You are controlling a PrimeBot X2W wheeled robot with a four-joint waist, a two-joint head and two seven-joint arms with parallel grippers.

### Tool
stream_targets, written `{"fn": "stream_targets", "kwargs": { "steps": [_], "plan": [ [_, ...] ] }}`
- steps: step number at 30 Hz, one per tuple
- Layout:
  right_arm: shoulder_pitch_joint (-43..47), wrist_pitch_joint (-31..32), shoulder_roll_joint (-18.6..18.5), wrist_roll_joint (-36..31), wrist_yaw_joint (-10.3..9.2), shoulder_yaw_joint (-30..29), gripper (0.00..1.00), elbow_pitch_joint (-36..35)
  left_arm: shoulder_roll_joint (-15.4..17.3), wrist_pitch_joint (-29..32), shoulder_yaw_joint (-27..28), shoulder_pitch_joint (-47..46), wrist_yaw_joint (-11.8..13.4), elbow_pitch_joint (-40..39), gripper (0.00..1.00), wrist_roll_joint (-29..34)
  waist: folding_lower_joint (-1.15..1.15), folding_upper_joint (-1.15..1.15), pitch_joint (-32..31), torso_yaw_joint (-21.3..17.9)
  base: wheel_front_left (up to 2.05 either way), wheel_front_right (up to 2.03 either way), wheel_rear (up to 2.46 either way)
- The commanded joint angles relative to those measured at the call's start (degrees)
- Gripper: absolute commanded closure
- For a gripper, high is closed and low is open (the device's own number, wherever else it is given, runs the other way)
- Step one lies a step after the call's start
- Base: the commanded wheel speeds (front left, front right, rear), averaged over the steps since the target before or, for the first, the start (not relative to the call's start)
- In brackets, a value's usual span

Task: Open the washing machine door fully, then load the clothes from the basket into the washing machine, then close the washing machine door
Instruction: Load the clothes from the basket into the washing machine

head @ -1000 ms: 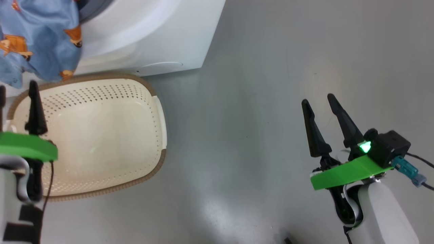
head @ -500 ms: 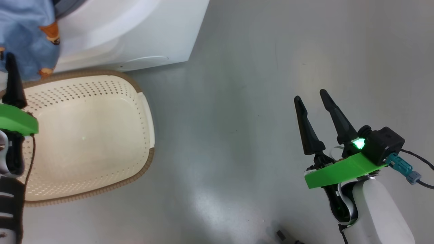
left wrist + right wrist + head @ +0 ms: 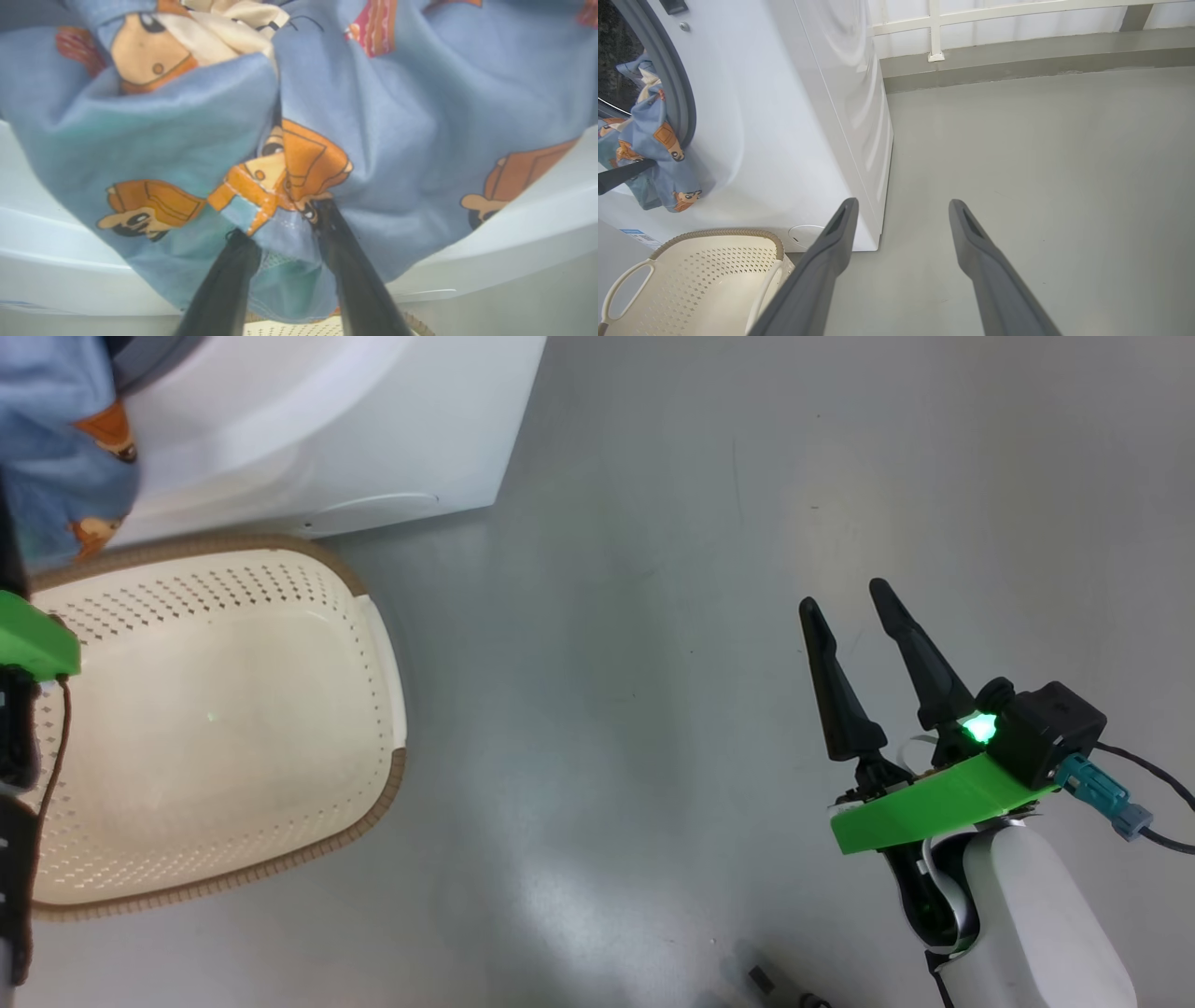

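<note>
The clothes (image 3: pixel 397 116), light-blue fabric printed with orange-brown cartoon animals and with a cream part at the top, hang out of the white washing machine (image 3: pixel 784 116) over its grey gasket (image 3: pixel 682 93), bunched right at the left gripper (image 3: pixel 280 219) fingertips. The basket (image 3: pixel 719 232), cream, perforated and brown-rimmed, stands upright below that gripper, bare bottom showing, well left of the right gripper (image 3: pixel 903 201).
</note>
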Motion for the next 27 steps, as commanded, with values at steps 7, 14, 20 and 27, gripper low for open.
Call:
{"fn": "stream_targets", "kwargs": {
  "steps": [7, 14, 20, 27],
  "plan": [
    [0.6, -0.3, 0.2, 0.2, 0.08, 0.9, 0.0, -1.2, 3.3, -0.4, -0.2, -0.2, -0.1, -1.8, 1.0, -2.4, 0.0, 0.0, -0.4, 0.2, 0.0, 0.0, 0.0],
    [0.6, -0.3, 0.2, 0.4, 0.08, 0.6, 0.0, -1.4, 2.8, -0.4, 0.2, 1.5, -0.1, -5.0, 1.0, -2.5, 0.0, 0.0, -0.4, 0.8, 0.0, 0.0, 0.0],
    [0.7, -0.3, 0.2, 0.8, 0.08, 0.3, 0.0, -1.7, 1.7, -0.4, 3.8, 3.6, -0.1, -13.5, 1.0, -1.1, 0.0, 0.0, -0.3, 1.6, 0.0, 0.0, 0.0],
    [0.6, -0.3, 0.2, 1.5, 0.08, 0.5, 0.0, -1.6, 1.6, -0.4, 5.2, 3.7, -0.1, -22.7, 1.0, 1.7, 0.0, 0.0, -0.1, 2.2, 0.0, 0.0, 0.0]
  ]
}}
